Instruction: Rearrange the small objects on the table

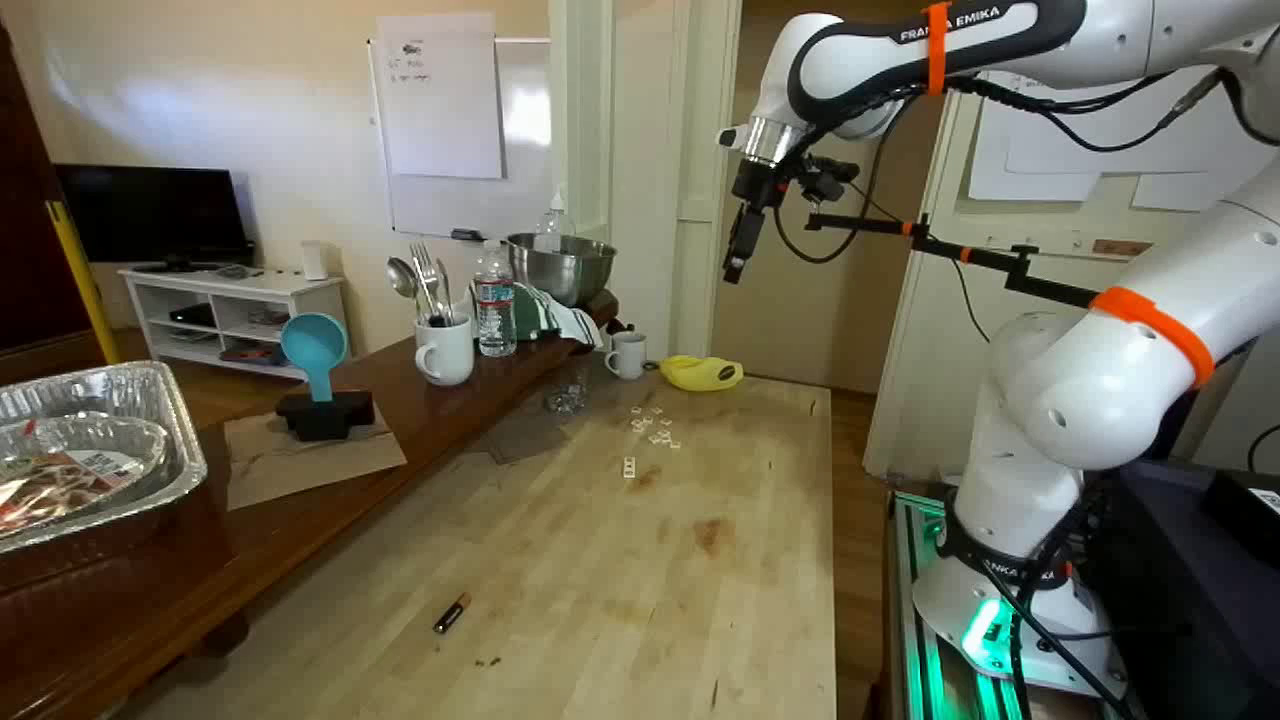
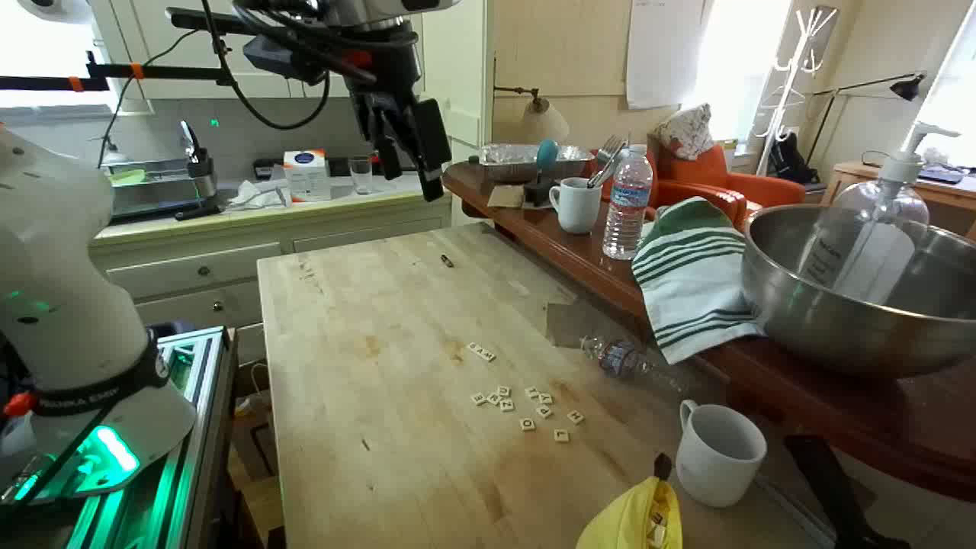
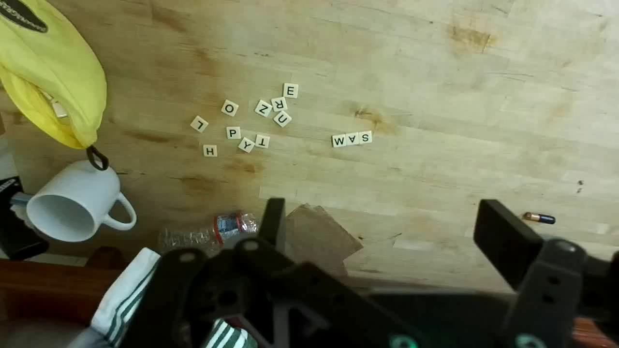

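Pale plank wood, grained and blotched with brown stains, forms the top of the counter (image 1: 760, 600), which in an exterior view stretches from near to far, with the robot arm (image 1: 1050, 405) standing to its right. The gripper (image 2: 412, 183) hangs well above the counter, released, its two fingers (image 3: 273, 220) spread wide apart.

Seen from the wrist, a row of three letter tiles (image 3: 352, 138), S, A and M, sits on the counter edge to edge. Left of that row lie ten loose tiles (image 3: 233, 132), turned at various angles, some touching or nearly so, others apart. A battery (image 3: 539, 218), black with a copper end, lies well to the right of the row.

At the left of the same view a banana-shaped yellow pouch (image 3: 72, 82) gapes along one side, pale pieces (image 3: 59, 109) showing inside. Just beside it stands a white mug (image 3: 80, 198), upright, and near the mug a clear bottle (image 3: 232, 226) lies on its side, next to a flat brown sheet (image 3: 319, 241).

A darker wood ledge (image 1: 200, 560) runs along the counter's left side in an exterior view. On it, from near to far, are a foil tray (image 1: 185, 430), a blue scoop (image 1: 314, 342) in a black stand (image 1: 325, 414), a mug of cutlery (image 1: 446, 352), a water bottle (image 1: 496, 305), a striped towel (image 1: 575, 320) and a steel bowl (image 1: 565, 272) with a pump bottle (image 1: 556, 222) in it.
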Available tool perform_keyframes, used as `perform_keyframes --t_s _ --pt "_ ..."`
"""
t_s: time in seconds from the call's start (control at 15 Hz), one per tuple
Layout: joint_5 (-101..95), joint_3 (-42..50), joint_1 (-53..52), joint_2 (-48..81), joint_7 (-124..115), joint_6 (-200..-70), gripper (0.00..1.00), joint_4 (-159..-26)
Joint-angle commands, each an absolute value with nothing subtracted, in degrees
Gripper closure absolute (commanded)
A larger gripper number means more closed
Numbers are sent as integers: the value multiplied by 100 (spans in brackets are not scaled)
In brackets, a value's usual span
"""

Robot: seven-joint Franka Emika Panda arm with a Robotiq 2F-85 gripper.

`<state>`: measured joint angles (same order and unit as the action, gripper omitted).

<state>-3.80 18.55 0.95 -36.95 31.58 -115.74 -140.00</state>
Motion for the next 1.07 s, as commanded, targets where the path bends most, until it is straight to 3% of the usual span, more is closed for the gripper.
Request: perform_keyframes --t_s 0.0,0.47,1.0 --pt "-332 1797 164 -3678 3195 -11558 0 -13985" --pt "-314 1740 84 -3649 3232 -11687 0 -14153" --pt "-60 1618 -326 -3318 3465 -13502 0 -15157"
